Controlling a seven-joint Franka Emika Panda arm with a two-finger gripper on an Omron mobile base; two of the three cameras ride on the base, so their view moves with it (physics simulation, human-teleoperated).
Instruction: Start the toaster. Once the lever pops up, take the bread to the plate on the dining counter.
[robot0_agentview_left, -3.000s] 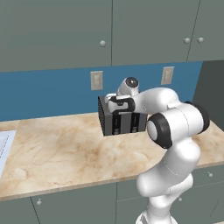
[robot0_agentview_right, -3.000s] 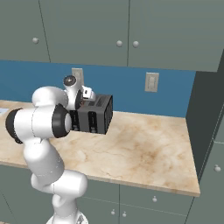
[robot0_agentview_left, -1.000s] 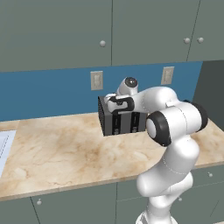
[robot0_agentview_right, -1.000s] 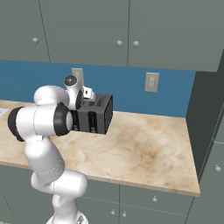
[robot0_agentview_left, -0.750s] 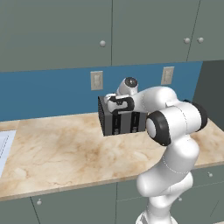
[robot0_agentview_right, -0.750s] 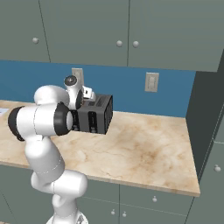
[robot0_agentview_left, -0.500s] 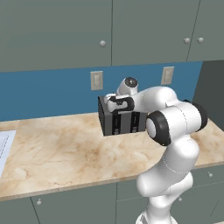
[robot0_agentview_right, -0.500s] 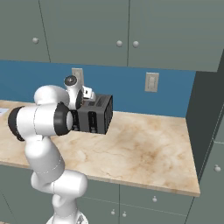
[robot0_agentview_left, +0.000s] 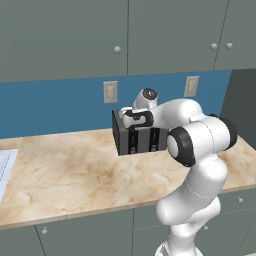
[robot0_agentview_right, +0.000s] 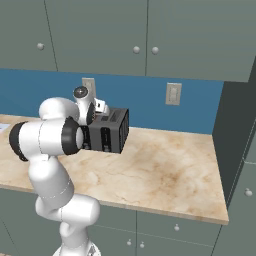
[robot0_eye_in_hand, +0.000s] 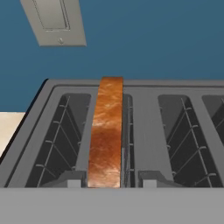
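1 bread slice stands on edge in the toaster slot on the bench, long axis running straight away from the pincer. 2 fingertips bracket its near end, narrowed around it; can't tell if they're gripping.

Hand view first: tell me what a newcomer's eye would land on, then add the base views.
In the hand view, the bread stands on edge in a slot of the toaster, its brown crust bright against the dark grey. In the left base view, the white arm bends over the toaster on the beige counter, before a blue wall.
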